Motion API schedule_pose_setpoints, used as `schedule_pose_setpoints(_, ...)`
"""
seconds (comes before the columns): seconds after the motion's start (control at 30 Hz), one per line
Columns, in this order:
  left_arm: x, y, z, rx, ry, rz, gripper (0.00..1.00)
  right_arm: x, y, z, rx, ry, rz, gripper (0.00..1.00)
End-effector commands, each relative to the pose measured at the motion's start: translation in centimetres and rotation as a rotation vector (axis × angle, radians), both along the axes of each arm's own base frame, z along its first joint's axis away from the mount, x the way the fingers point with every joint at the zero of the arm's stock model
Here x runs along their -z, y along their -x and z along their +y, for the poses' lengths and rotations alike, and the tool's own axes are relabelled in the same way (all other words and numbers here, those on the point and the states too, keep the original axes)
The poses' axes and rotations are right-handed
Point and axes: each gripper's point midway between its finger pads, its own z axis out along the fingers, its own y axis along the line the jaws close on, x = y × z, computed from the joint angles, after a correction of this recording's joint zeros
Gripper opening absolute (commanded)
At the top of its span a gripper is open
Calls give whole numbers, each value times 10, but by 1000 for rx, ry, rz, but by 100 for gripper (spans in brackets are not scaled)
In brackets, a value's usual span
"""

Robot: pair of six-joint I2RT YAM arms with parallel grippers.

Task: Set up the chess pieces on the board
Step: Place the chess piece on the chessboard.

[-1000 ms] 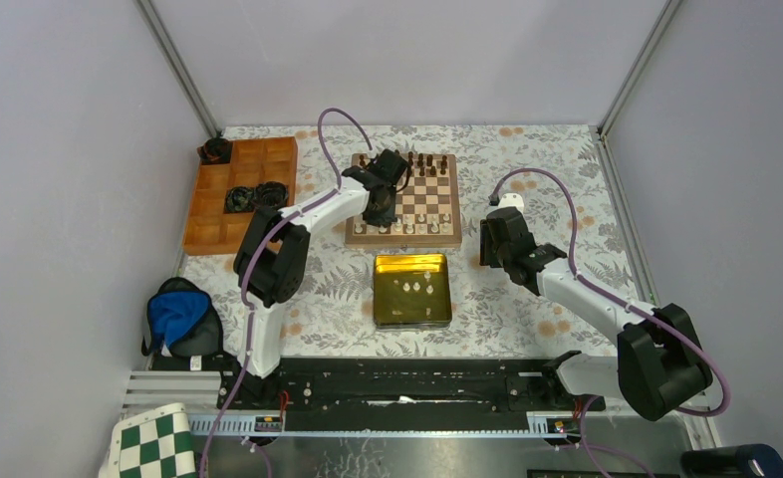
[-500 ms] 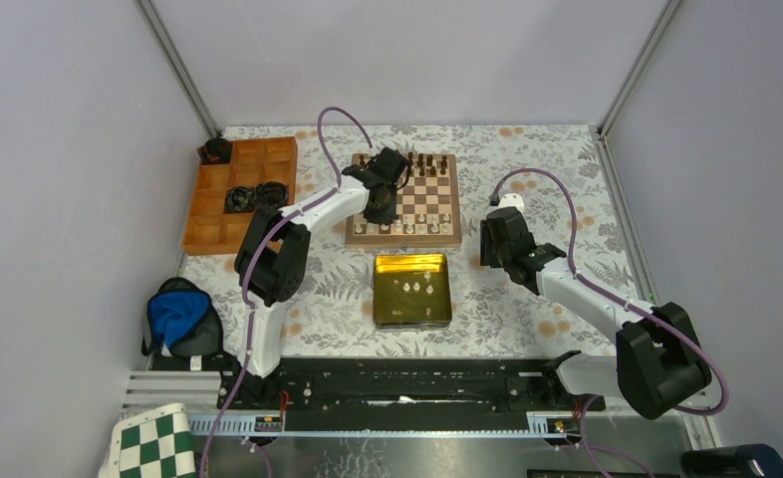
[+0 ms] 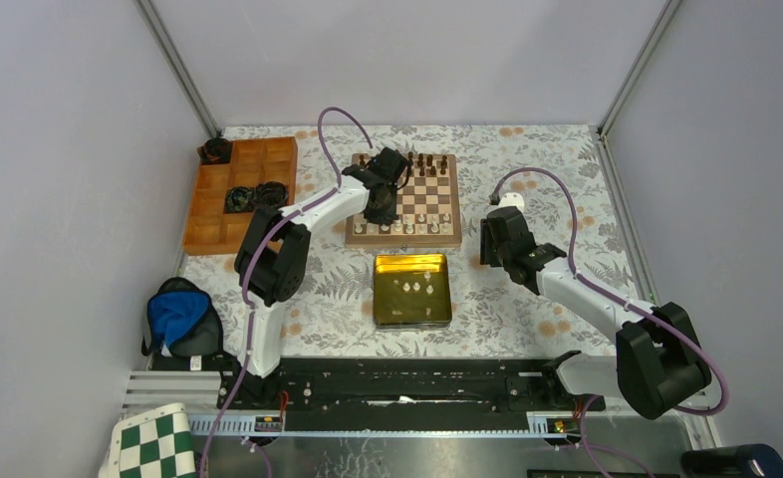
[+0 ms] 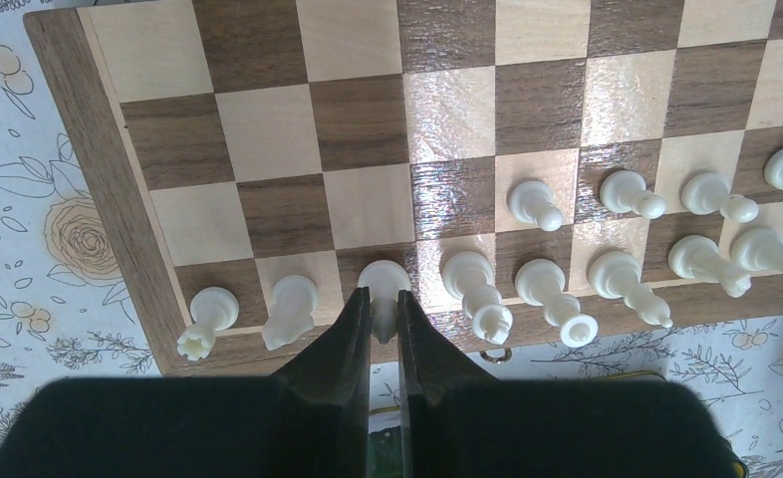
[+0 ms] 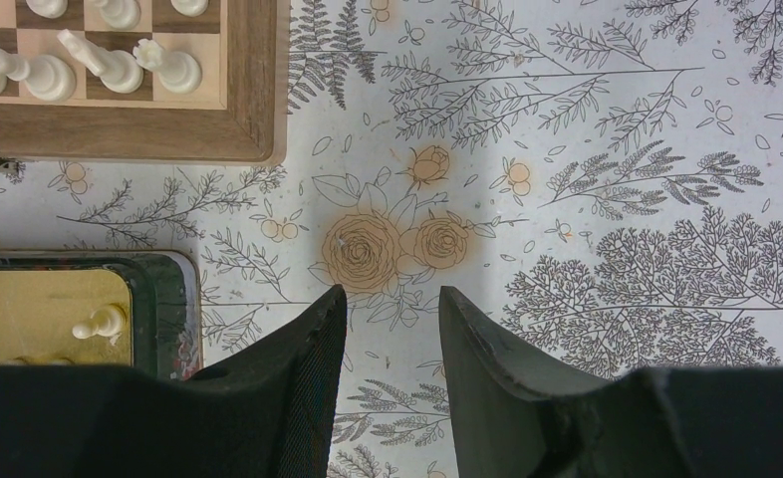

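cream-white chess pieces (image 4: 542,284): small, glossy, turned, in two partial rows along near edge of board (image 4: 117,189), which has dark brown and cream squares and tan rim. left gripper (image 4: 383,317) clamped on cream piece (image 4: 383,277), third from corner in near row. right gripper (image 5: 392,304) released, jaws apart over floral tablecloth (image 5: 617,199), near gold tin (image 5: 29,299)
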Motion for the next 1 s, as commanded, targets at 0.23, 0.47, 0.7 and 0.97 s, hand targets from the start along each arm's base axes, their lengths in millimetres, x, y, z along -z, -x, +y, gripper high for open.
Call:
schedule_pose_setpoints(0.23, -1, -2, 6, -18, -7, -4, 0, -11, -11, 2, 8, -21, -47, 46)
schedule_pose_setpoints(0.47, 1, 0, 8, -22, -12, 3, 0, -11, -10, 1, 9, -22, -47, 46)
schedule_pose_setpoints(0.7, 6, 4, 11, -28, -22, 17, 6, -10, -9, 2, 9, -25, -44, 46)
schedule_pose_setpoints(0.97, 9, 5, 13, -31, -29, 22, 23, -11, -9, 2, 8, -27, -45, 46)
